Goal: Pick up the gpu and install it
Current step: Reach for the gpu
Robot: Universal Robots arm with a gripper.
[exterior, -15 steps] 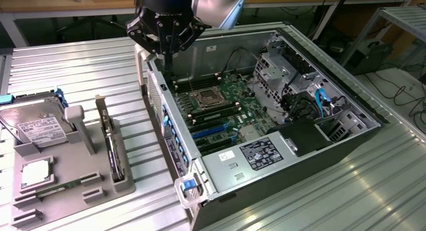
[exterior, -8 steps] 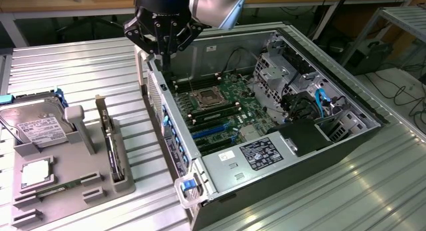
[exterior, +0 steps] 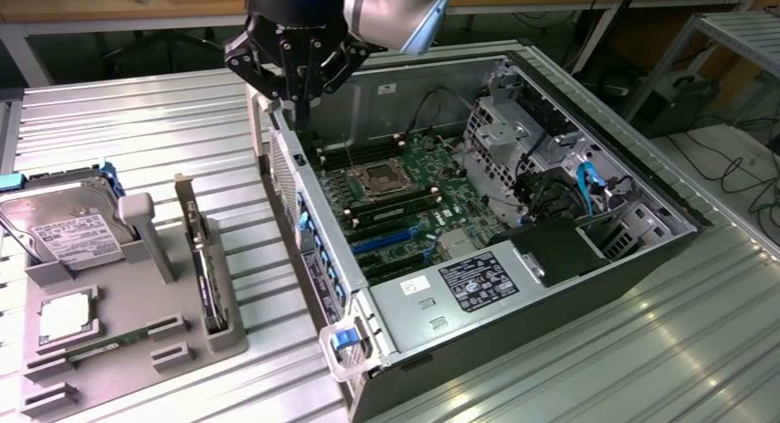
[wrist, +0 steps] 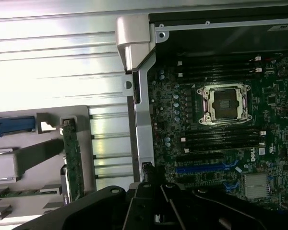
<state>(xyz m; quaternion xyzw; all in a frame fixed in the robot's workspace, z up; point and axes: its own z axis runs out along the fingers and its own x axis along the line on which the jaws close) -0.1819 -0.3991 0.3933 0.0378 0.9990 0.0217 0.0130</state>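
The gpu (exterior: pixel 204 263) is a thin dark card standing on its edge in a slot of the grey holder tray (exterior: pixel 183 300), its silver bracket at the far end. In the wrist view the gpu (wrist: pixel 73 163) shows edge-on. My gripper (exterior: pixel 298 99) hangs shut and holds nothing, high over the rear wall of the open computer case (exterior: pixel 365 286), to the exterior view's right of the gpu and well above it. Its black fingers (wrist: pixel 153 211) point down near the case wall, beside the motherboard (wrist: pixel 221 143).
The tray also carries a silver hard drive (exterior: pixel 68 229), a processor (exterior: pixel 68 313) and a small green memory stick (exterior: pixel 91 348). Blue card slots (exterior: pixel 390 238) lie on the motherboard near the empty processor socket (exterior: pixel 375 178). Cables and drive cages (exterior: pixel 549 167) fill the case's far side.
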